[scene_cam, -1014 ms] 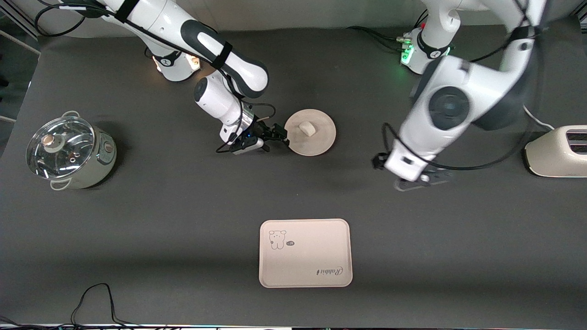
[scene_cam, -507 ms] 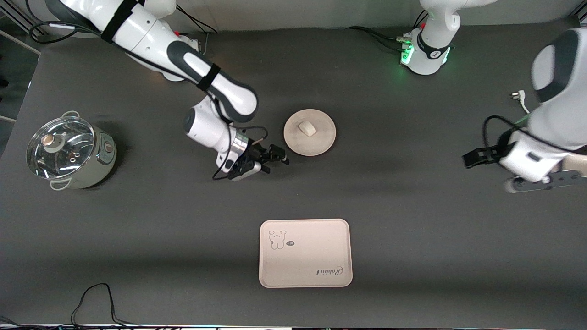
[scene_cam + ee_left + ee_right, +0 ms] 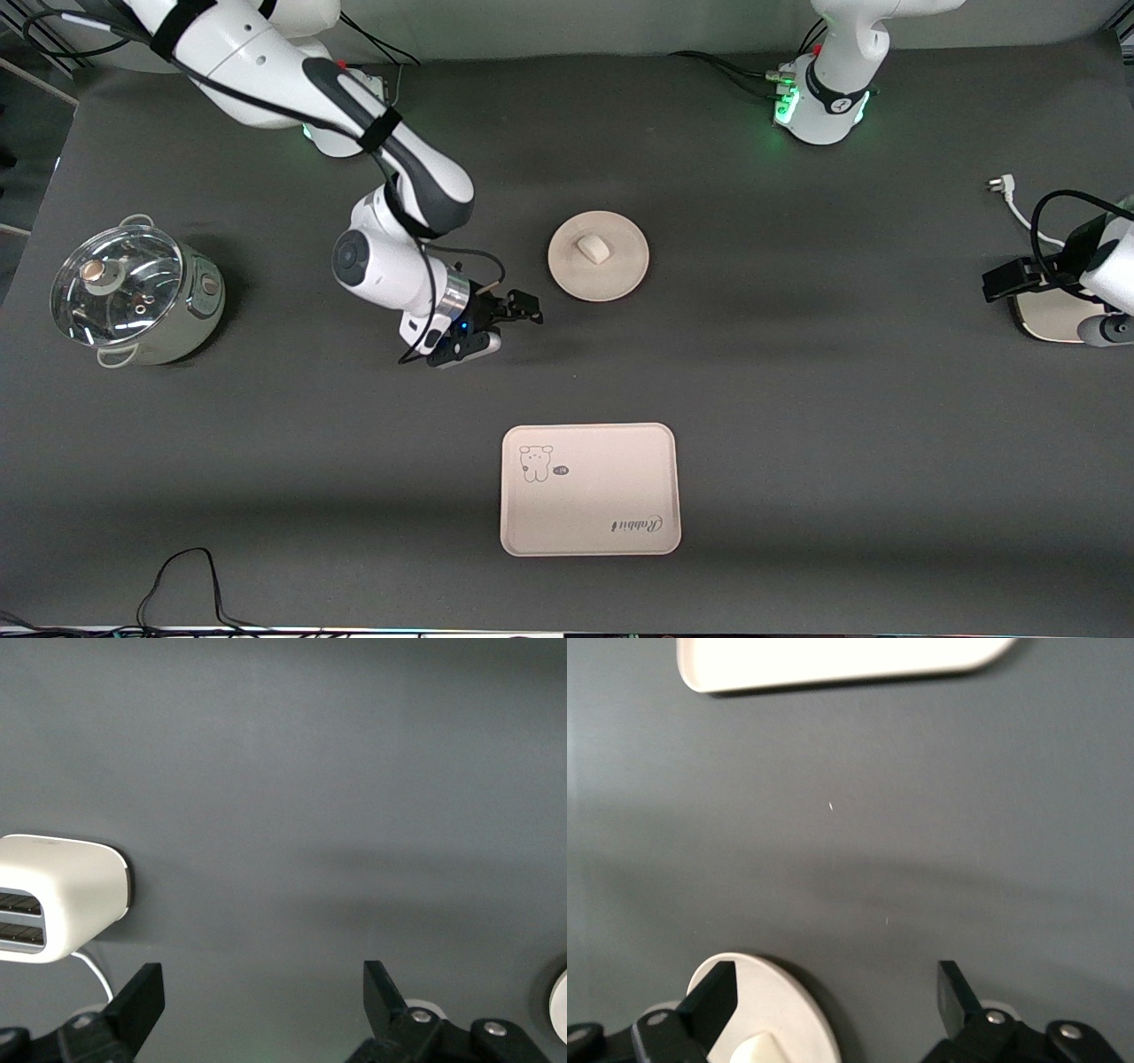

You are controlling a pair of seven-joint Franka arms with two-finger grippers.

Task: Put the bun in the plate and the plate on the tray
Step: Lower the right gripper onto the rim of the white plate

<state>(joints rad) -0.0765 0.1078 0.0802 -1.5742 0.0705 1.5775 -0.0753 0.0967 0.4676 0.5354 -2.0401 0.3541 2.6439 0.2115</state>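
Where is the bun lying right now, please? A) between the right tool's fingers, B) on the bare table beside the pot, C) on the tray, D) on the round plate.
D: the bun sits near the middle of the plate, which rests on the table farther from the front camera than the tray; the open right tool is beside the plate, holding nothing.

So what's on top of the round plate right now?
One little white bun sits in the middle of the plate, and nothing else is on it. The table under the plate is covered. Both grippers are open and holding nothing.
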